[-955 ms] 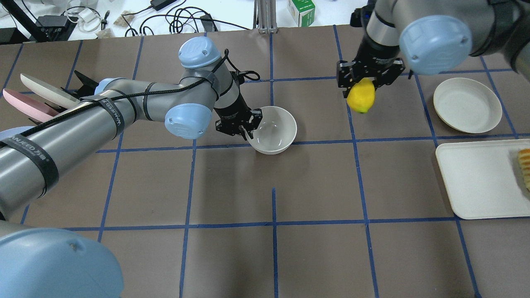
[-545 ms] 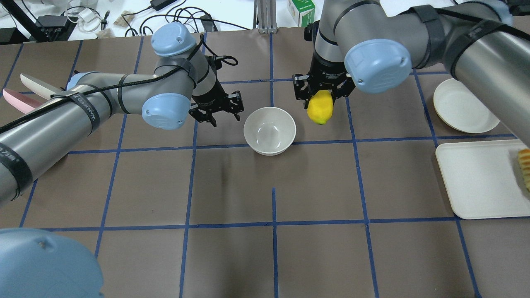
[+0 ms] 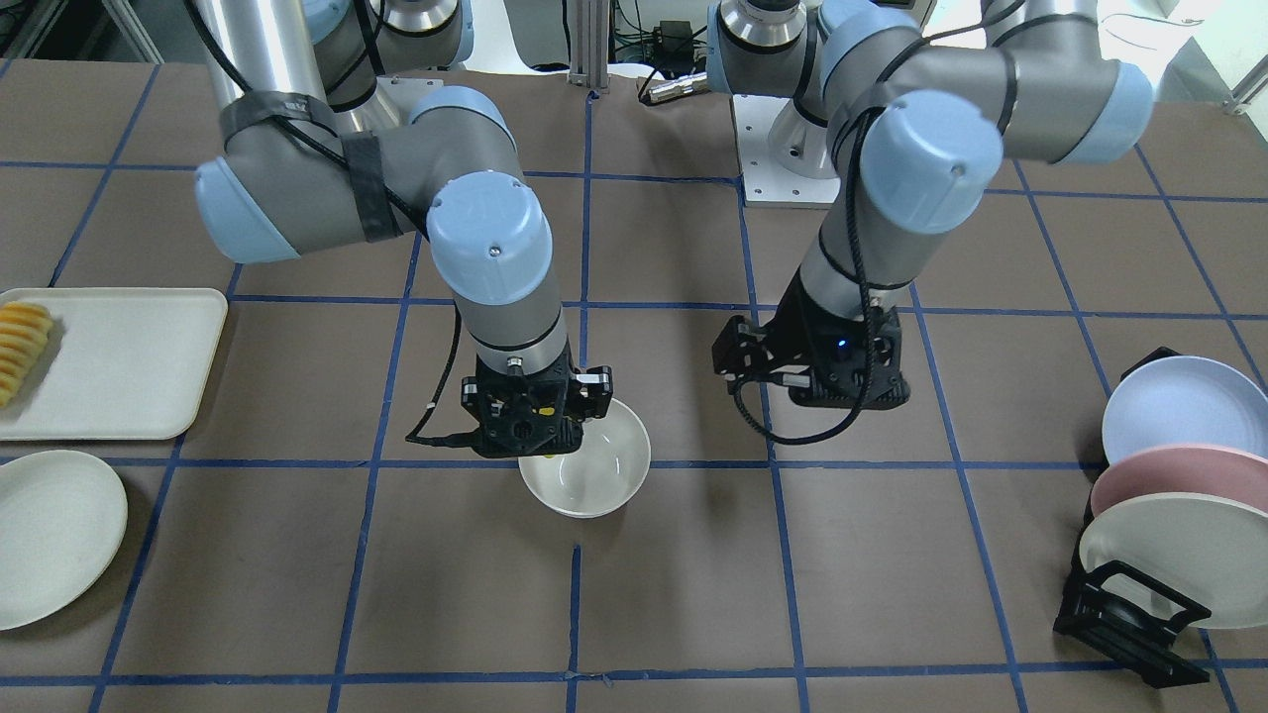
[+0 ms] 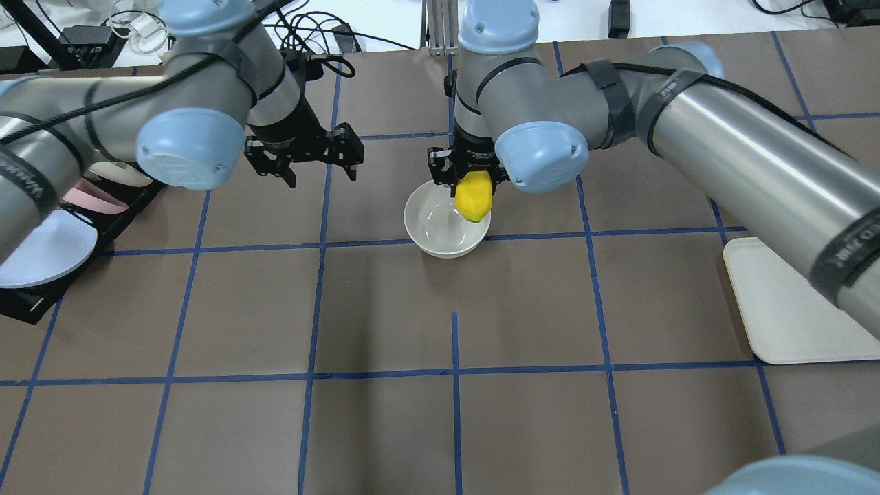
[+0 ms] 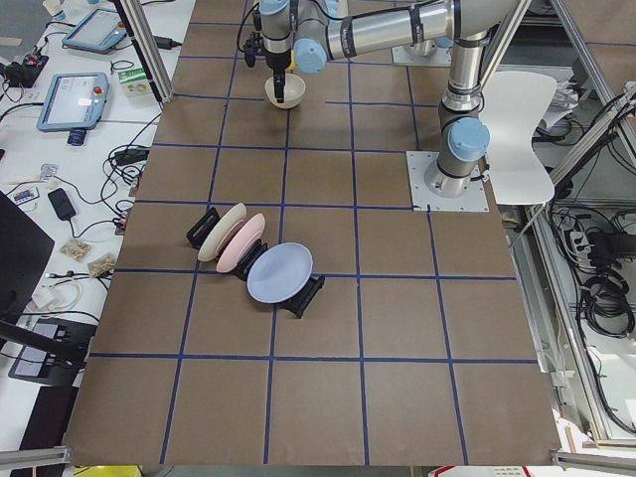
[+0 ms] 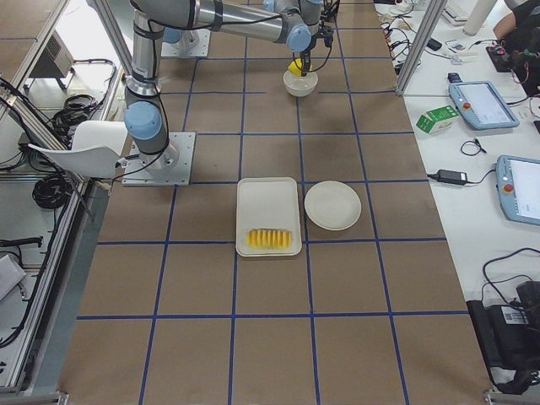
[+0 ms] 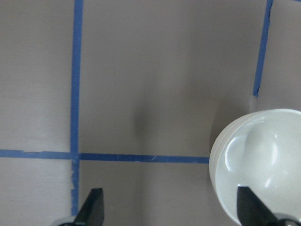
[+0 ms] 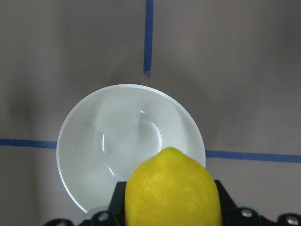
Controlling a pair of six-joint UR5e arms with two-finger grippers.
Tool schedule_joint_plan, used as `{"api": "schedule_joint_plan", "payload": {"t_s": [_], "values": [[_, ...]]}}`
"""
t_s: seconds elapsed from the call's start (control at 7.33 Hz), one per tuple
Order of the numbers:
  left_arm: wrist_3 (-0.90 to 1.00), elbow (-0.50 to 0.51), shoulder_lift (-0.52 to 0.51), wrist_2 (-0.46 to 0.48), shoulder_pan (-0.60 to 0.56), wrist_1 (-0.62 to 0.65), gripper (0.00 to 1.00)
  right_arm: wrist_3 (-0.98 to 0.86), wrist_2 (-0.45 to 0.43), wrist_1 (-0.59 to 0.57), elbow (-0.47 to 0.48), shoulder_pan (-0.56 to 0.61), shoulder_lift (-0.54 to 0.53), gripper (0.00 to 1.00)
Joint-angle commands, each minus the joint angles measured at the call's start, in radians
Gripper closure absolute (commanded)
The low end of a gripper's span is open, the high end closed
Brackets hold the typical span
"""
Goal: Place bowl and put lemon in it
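Note:
The off-white bowl (image 4: 440, 227) stands upright on the table near the middle; it also shows in the front view (image 3: 594, 475) and in the left wrist view (image 7: 261, 165). My right gripper (image 4: 473, 187) is shut on the yellow lemon (image 4: 474, 199) and holds it just above the bowl's right rim. In the right wrist view the lemon (image 8: 171, 188) hangs over the bowl (image 8: 117, 136). My left gripper (image 4: 322, 170) is open and empty, to the left of the bowl and apart from it.
A black rack with blue, pink and cream plates (image 3: 1169, 495) stands on my left side. A cream tray (image 3: 109, 361) with a sliced ribbed food piece (image 3: 22, 347) and a shallow cream plate (image 3: 50, 535) lie on my right side.
My right gripper has carried the lemon leftward until it hangs over the bowl. My left gripper has let go of the bowl and pulled away to the left.

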Motion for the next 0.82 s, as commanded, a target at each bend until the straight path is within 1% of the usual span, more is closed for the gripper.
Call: {"api": "schedule_joint_plan", "payload": {"t_s": [0.0,0.14,0.27,0.55,0.68], "values": [[0.097,0.113,0.113,0.032,0.046,-0.262,0.00,0.030,-0.006,-0.061,0.002,0.045,0.066,0.69],[0.148,0.131,0.158,0.039,0.081,-0.310,0.00,0.032,-0.010,-0.073,0.006,0.045,0.084,0.69],[0.169,0.128,0.182,0.044,0.113,-0.312,0.00,0.032,-0.003,-0.091,0.009,0.048,0.106,0.69],[0.159,0.136,0.164,0.044,0.112,-0.306,0.00,0.029,-0.001,-0.116,0.008,0.048,0.146,0.69],[0.150,0.124,0.163,0.021,0.109,-0.303,0.00,0.031,-0.009,-0.117,0.009,0.050,0.147,0.55]]}}
